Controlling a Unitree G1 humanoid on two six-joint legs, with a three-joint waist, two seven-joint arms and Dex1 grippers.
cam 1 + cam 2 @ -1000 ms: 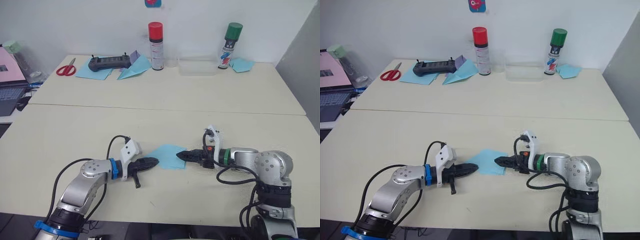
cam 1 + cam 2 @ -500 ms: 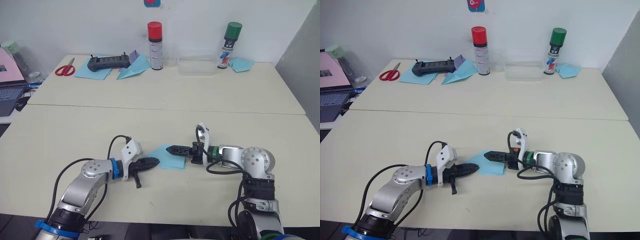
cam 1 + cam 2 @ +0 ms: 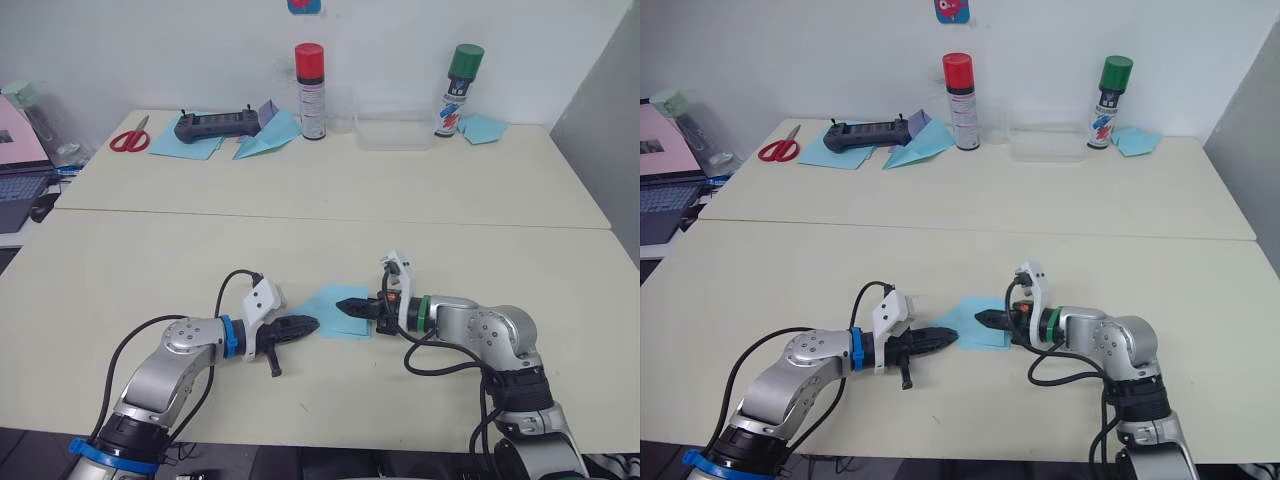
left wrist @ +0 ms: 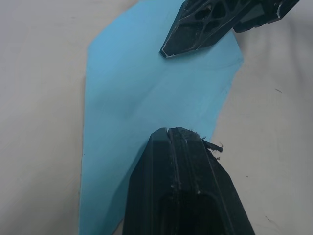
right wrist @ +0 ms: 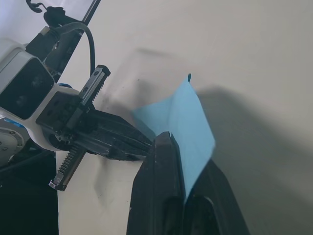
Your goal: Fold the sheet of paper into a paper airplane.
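Since a second ago, the right end effector has slid inward over the sheet of paper, its forearm now angled from four o'clock. That thin, matte light-blue sheet lies flat on the smooth cream counter, a faint crease across it. In the right wrist view one paper edge rises between the right fingers, which pinch it. At the sheet's nine o'clock edge the left end effector presses down, black ribbed fingers pressed together, forearm angled from eight o'clock. Farther, at twelve o'clock, stand a red-capped spray can and a green-capped spray can.
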